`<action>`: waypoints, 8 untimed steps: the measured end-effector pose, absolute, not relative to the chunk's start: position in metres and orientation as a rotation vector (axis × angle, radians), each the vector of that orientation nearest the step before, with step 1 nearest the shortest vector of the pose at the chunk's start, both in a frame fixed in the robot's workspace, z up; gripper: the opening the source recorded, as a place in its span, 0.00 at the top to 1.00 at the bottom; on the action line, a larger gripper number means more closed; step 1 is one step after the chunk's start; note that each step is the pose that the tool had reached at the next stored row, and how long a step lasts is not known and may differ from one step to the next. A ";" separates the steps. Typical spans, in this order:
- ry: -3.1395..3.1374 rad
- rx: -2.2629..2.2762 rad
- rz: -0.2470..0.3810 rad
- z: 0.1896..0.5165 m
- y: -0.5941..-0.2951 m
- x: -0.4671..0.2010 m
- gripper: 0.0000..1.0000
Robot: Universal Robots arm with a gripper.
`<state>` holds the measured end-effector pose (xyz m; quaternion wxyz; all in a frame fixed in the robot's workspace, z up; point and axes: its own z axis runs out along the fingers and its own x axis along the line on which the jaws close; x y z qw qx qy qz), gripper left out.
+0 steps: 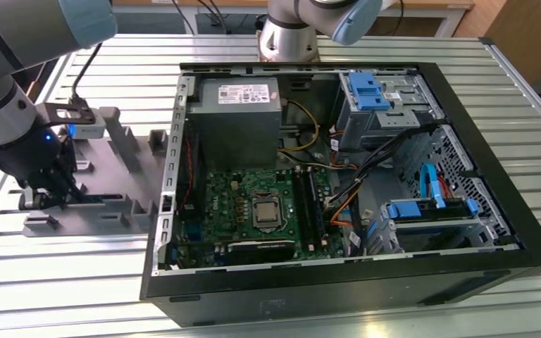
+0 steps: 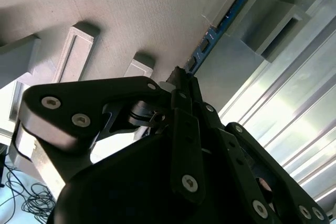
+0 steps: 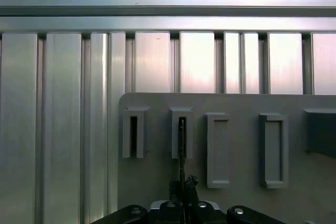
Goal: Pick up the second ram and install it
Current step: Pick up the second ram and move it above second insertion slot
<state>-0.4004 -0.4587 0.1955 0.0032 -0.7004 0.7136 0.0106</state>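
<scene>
- Black two-finger gripper (image 3: 182, 184), low at the exterior view's left, has its fingers narrow and pinched on the second ram (image 2: 218, 30), a long blue circuit-board stick.
- The stick's long axis runs straight on from the fingertips into a slot of the grey plastic holder (image 3: 236, 103).
- The open black computer case (image 1: 346, 282) sits well apart, toward the exterior view's right.

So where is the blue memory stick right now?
The memory stick sits edge-up in a grey rack, just under the gripper, at the exterior view's left beside the computer case.
</scene>
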 end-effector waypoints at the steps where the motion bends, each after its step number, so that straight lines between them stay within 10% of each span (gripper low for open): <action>1: 2.237 -2.196 0.033 0.196 -0.459 -0.400 0.86; 8: 2.237 -2.196 0.033 0.200 -0.459 -0.400 0.86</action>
